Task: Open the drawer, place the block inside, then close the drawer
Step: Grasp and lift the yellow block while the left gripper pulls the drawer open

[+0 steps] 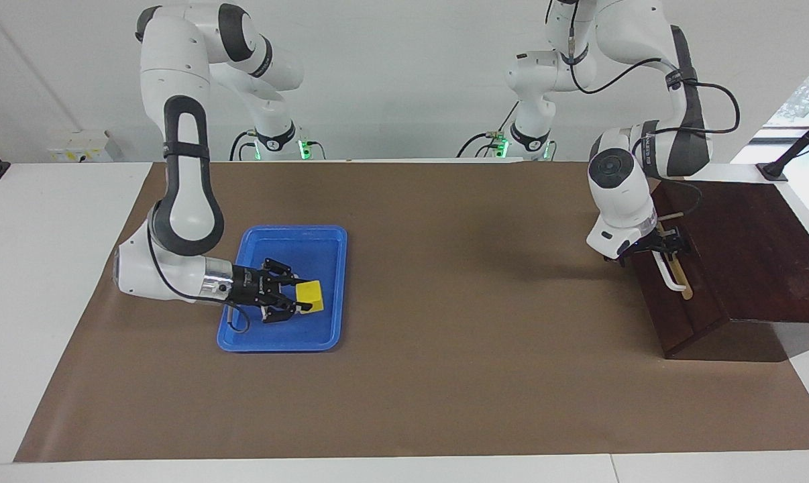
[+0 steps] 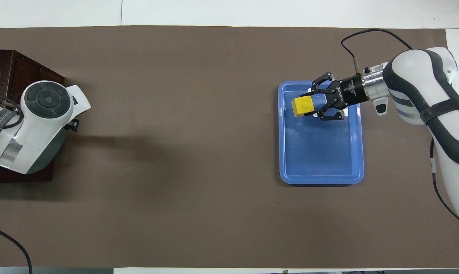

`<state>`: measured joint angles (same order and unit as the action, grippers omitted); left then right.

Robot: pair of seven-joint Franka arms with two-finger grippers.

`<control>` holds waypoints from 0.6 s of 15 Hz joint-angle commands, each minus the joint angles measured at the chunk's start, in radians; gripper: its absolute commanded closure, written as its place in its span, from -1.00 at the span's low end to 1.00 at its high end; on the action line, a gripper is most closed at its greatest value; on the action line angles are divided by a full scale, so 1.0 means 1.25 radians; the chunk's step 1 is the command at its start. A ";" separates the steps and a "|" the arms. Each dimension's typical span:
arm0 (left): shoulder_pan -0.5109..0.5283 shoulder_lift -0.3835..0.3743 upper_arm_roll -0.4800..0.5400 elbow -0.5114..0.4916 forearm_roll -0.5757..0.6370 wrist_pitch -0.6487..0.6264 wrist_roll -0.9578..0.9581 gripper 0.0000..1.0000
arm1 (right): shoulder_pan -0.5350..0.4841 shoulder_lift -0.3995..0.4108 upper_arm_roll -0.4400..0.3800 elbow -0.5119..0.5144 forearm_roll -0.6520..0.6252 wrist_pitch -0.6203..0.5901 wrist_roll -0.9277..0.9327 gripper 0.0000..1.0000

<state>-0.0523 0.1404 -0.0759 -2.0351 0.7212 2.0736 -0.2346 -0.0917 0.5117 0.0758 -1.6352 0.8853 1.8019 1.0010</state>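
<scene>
The right hand [image 1: 298, 296] pinches the block [image 1: 309, 296] just above the tray [image 1: 324, 235], at the right arm's end of the table [image 1: 445, 376]. In the facing view the drawer [image 1: 676, 295] lies toward 3 o'clock from the block, well apart, at the left arm's end. The left hand [image 1: 661, 245] sits at the handle [image 1: 666, 268], fingers spread, not yet clamped as far as I can tell; the handle's long axis runs roughly 11 to 5 o'clock. The drawer looks closed. The mat [image 1: 471, 221] between them is flat brown and bare, so the carry looks unobstructed.
</scene>
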 commanded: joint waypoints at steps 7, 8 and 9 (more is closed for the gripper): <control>0.001 0.013 -0.004 -0.019 0.022 0.059 -0.015 -1.00 | 0.126 -0.173 0.008 0.084 -0.008 -0.023 0.341 1.00; -0.002 0.013 -0.004 -0.019 0.021 0.058 -0.014 -1.00 | 0.135 -0.173 0.008 0.093 -0.001 -0.023 0.364 1.00; -0.005 0.013 -0.006 -0.019 0.021 0.056 -0.015 -1.00 | 0.141 -0.171 0.009 0.098 0.002 -0.023 0.384 1.00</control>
<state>-0.0492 0.1558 -0.0793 -2.0397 0.7254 2.1085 -0.2348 0.0678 0.2879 0.0840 -1.5495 0.8815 1.7820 1.4112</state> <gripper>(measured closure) 0.000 0.449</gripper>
